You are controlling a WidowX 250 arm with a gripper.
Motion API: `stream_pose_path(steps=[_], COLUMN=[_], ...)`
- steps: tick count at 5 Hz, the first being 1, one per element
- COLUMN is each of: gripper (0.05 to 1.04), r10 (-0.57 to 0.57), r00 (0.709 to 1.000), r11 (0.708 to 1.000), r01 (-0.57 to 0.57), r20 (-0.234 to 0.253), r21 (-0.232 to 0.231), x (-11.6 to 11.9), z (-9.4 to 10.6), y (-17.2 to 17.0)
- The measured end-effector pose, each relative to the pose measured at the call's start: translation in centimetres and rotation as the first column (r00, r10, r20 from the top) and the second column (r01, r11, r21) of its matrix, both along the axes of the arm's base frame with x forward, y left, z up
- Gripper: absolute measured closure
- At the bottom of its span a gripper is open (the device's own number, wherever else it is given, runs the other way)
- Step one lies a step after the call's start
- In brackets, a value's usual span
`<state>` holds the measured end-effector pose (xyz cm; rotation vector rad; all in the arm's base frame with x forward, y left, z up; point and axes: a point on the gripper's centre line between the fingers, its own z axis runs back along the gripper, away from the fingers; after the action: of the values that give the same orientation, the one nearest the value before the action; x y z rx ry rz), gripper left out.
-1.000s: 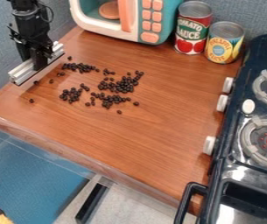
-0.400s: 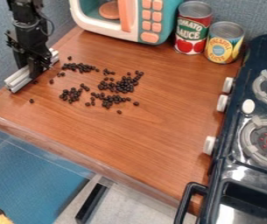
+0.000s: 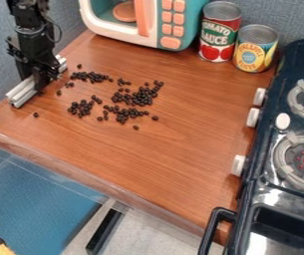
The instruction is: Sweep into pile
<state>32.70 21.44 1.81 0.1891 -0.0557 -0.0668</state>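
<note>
The wood-grain surface (image 3: 161,159) spreads across the middle of the frame, its front edge slanting from the left side down to the lower right. Along the right side stands a dark toy stove (image 3: 294,64), with two grey burners (image 3: 280,157) with red centres, white knobs (image 3: 238,165) beside the surface, and a black handle (image 3: 214,224) at bottom right. A blue area (image 3: 34,204) lies below the surface at lower left. At the top centre is a teal and white toy microwave (image 3: 187,30) with orange buttons, an orange door handle and an orange disc inside.

The black robot arm (image 3: 33,22) comes down at upper left, its gripper (image 3: 40,82) over the left edge of the surface, the jaws clamped on a grooved metal bar. Right of the microwave stand two upright cans: a taller red-labelled can (image 3: 219,32) and, just beside it, a yellow-labelled can (image 3: 255,49). The grooved metal bar (image 3: 21,94) slants along the surface's left edge, its lower end toward the left side of the frame.

Smallest are the dark beans (image 3: 141,97), scattered left of centre in the upper half of the frame: several loose clusters, the fullest on the right, with single beans between and around them. One lies apart at far left, below the bar; a few lie close to the bar.
</note>
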Motion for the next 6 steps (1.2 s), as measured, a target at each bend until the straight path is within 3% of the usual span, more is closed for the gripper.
stream_pose_path(steps=[4, 6], gripper=[0.716, 0.716], r10=[0.020, 0.013], r00=[1.000, 0.999], r11=[0.997, 0.997], r01=[-0.018, -0.009], r20=[0.020, 0.052], r21=[-0.075, -0.078], x=[-1.3, -1.6], z=[-0.1, -0.1], y=[-2.4, -4.5])
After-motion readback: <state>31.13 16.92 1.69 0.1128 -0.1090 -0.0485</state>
